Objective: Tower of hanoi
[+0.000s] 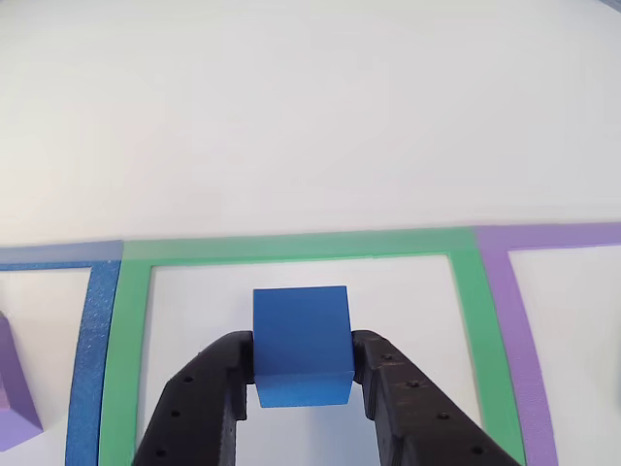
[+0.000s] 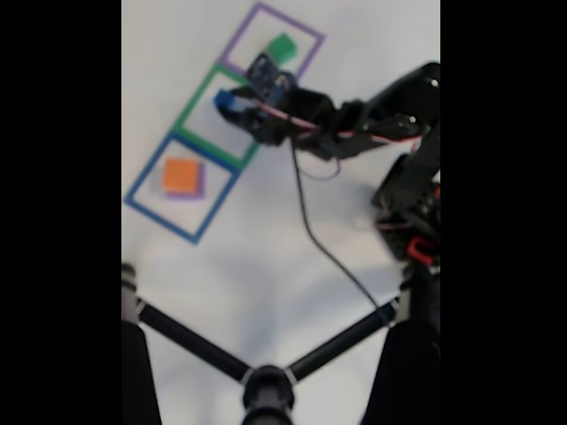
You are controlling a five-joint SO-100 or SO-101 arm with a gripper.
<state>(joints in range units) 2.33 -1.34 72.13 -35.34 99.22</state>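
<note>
A blue cube (image 1: 301, 342) sits between my two black fingers (image 1: 215, 388), and my gripper (image 1: 303, 374) is shut on it over the green taped square (image 1: 291, 248). In the fixed view the blue cube (image 2: 226, 100) shows at the gripper's tip (image 2: 232, 108) inside the middle, green square (image 2: 190, 111). An orange block on a purple block (image 2: 183, 177) stands in the blue square (image 2: 146, 177). A green block (image 2: 282, 47) lies in the purple square (image 2: 244, 31). Whether the blue cube rests on the table or hangs above it I cannot tell.
The purple block's corner (image 1: 15, 388) shows at the left edge of the other view, beyond the blue tape (image 1: 92, 340). Purple tape (image 1: 524, 320) borders the right. A black cable (image 2: 314, 239) trails over the white table. A black tripod (image 2: 266, 381) crosses the bottom of the fixed view.
</note>
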